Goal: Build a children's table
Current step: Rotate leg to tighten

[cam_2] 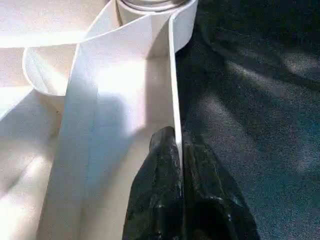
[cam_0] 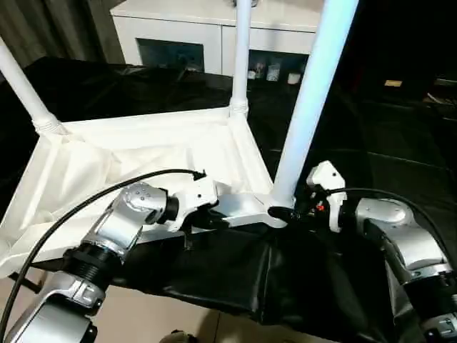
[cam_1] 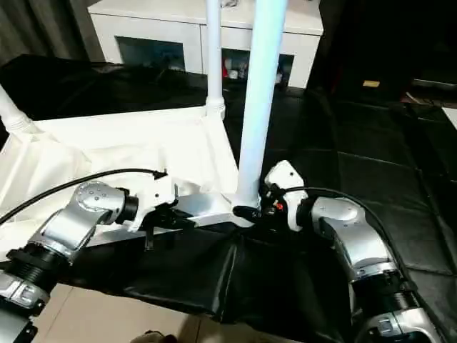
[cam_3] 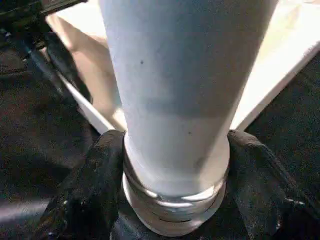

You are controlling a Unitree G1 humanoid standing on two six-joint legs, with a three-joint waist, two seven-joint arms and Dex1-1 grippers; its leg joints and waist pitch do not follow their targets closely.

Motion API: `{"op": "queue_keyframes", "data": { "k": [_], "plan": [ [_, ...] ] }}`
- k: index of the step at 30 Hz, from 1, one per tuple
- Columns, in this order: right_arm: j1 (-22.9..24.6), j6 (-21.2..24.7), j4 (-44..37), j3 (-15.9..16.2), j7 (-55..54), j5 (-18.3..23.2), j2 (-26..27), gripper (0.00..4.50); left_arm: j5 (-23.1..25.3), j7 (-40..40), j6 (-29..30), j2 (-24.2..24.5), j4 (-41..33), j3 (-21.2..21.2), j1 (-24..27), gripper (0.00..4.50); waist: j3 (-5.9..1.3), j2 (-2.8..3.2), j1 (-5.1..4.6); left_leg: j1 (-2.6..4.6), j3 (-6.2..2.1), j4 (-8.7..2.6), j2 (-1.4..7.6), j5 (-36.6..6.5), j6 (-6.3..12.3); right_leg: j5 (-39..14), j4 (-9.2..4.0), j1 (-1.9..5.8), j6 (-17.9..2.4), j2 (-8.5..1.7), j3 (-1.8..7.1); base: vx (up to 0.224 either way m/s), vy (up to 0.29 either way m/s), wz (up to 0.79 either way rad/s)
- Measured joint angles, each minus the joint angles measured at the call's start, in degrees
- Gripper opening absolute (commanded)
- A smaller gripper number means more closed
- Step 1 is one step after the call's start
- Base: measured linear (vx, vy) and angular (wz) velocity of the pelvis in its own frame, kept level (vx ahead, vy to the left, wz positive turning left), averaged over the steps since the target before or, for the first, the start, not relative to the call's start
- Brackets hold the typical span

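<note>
While the white table (cam_0: 143,150) lies upside down on the black sheet (cam_0: 400,143), three of its four legs stand upright in corner sockets. One leg (cam_0: 25,89) rises at about 10 o'clock of the upturned table, a second leg (cam_0: 241,57) at 1 o'clock, in front of the white cabinet (cam_0: 186,28), and the near leg (cam_0: 314,107) at 5 o'clock, closest to the robot.

That near leg looks like the one in hand. The right hand (cam_0: 289,213) is wrapped around its foot, one black finger (cam_3: 95,190) on each side, both seemingly pressed against the ringed collar where leg meets socket. From the right wrist view the collar sits low in the socket, but I cannot tell whether it is fully home; a final push or twist may be wanted.

The left hand (cam_0: 207,220) is clenched on the table's thin side rim (cam_2: 172,75), at about 6 o'clock along the near edge, bracing the table against the work at the corner.

The corner at 7 o'clock runs off the edge of the head views, so whether the fourth leg is in cannot be said. By my reckoning the job is well past halfway. What remains is to seat this leg firmly, deal with the last corner if it is bare, and turn the table onto its feet.
</note>
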Motion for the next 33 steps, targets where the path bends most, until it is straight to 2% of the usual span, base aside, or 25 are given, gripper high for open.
{"op": "queue_keyframes", "data": {
  "k": [4,6,10,12,15,19,20,21,23,24,26,28,30,33],
  "plan": [
    [-2.4,1.2,5.0,-3.4,-17.4,-2.7,9.6,2.71,3.1,9.6,1.9,-4.7,3.9,1.4,-1.9,0.0,-0.04,0.05,-0.8,0.15,0.03,0.16,-0.01,0.0,0.0,0.1,0.1,0.06,-0.1,0.0,0.06,0.0,0.0,0.0],
    [-3.3,1.4,6.6,-4.2,-23.1,-3.6,11.7,2.7,3.5,12.8,3.3,-7.0,5.0,1.6,-2.7,0.0,-0.05,0.06,-0.97,0.26,0.05,0.16,-0.04,0.0,0.0,0.1,0.03,0.17,-0.1,-0.01,0.12,0.0,0.0,0.0],
    [-7.8,1.9,13.0,-8.2,-40.2,-6.5,19.6,2.7,4.3,23.8,7.4,-15.5,11.9,3.0,-7.1,0.0,-0.09,0.13,-0.88,0.39,0.09,0.16,-0.16,0.0,0.0,0.1,-0.09,0.42,-0.1,-0.05,0.29,0.0,0.0,0.0],
    [-9.2,1.8,14.9,-9.6,-44.5,-6.8,20.9,2.7,4.5,26.7,8.4,-17.9,13.5,3.1,-8.2,0.0,-0.1,0.16,-0.75,0.38,0.15,0.15,-0.21,0.0,0.0,0.1,-0.15,0.44,-0.1,-0.06,0.41,0.0,0.0,0.0],
    [-11.9,-1.3,20.1,-10.8,-51.5,-8.7,23.1,2.7,5.0,31.4,8.5,-21.3,17.4,3.7,-10.2,0.0,-0.31,0.47,-0.69,0.37,0.22,0.16,-0.31,0.0,0.01,0.1,-0.21,0.46,-0.1,-0.08,0.59,0.0,0.0,0.0],
    [-12.5,-5.1,22.7,-12.1,-52.5,-8.5,23.8,2.7,5.5,32.4,8.3,-22.2,18.2,3.7,-10.8,0.0,-0.35,0.53,-0.59,0.35,0.23,0.15,-0.33,-0.1,0.15,0.1,-0.21,0.44,0.0,-0.07,0.65,0.0,0.0,0.0],
    [-12.4,-5.5,22.8,-12.5,-52.2,-8.3,23.9,3.05,5.6,32.4,8.3,-22.2,18.2,3.7,-10.8,0.0,-0.35,0.53,-0.56,0.35,0.23,0.15,-0.33,-0.1,0.16,0.1,-0.21,0.43,0.0,-0.07,0.64,0.0,0.0,0.0],
    [-12.2,-6.0,22.8,-12.9,-51.6,-8.2,24.0,3.05,5.5,32.4,8.3,-22.2,18.1,3.7,-10.8,0.0,-0.35,0.53,-0.49,0.33,0.23,0.15,-0.32,-0.1,0.17,0.1,-0.21,0.42,0.0,-0.07,0.64,0.0,0.0,0.0],
    [-11.6,-7.4,22.7,-13.0,-50.5,-8.3,23.7,3.39,5.5,32.4,8.3,-22.1,18.0,3.7,-10.8,0.0,-0.34,0.53,-0.38,0.29,0.24,0.14,-0.32,-0.1,0.18,0.1,-0.21,0.37,0.0,-0.07,0.63,0.0,0.0,0.0],
    [-11.5,-7.8,22.5,-13.0,-49.6,-8.2,23.8,3.42,5.6,32.6,8.3,-21.9,18.0,3.8,-10.8,0.0,-0.34,0.53,-0.44,0.29,0.24,0.14,-0.31,-0.1,0.18,0.1,-0.19,0.35,0.0,-0.06,0.63,0.0,0.0,0.0],
    [-10.7,-9.2,20.1,-10.9,-47.6,-8.5,24.0,3.62,5.7,34.3,7.9,-20.5,18.3,4.4,-11.0,0.0,-0.34,0.52,-1.27,0.19,0.21,0.15,-0.26,-0.1,0.18,0.2,-0.2,0.15,0.1,-0.02,0.58,0.0,0.0,0.0],
    [-9.2,-10.2,16.3,-9.6,-45.2,-8.4,23.3,3.87,5.7,34.1,7.8,-19.4,17.9,4.8,-11.0,0.0,-0.34,0.52,-1.51,-0.02,0.11,0.16,-0.22,-0.1,0.18,0.3,-0.23,-0.02,0.2,-0.02,0.45,0.0,0.0,0.0],
    [-8.2,-9.9,12.8,-9.6,-42.2,-7.5,21.1,3.95,5.7,32.8,7.8,-18.4,16.3,4.7,-10.2,0.0,-0.34,0.52,-1.37,-0.11,0.11,0.15,-0.17,-0.1,0.19,0.2,-0.23,-0.1,0.3,-0.02,0.39,0.0,0.0,0.0],
    [-4.1,-6.7,5.6,-9.6,-32.6,-5.9,12.3,3.95,5.2,26.9,6.5,-13.4,11.6,4.1,-7.2,0.0,-0.34,0.52,-0.97,-0.12,0.1,0.15,-0.1,-0.1,0.27,0.1,-0.25,-0.06,0.4,0.01,0.31,0.0,0.0,0.0]
  ]
}}
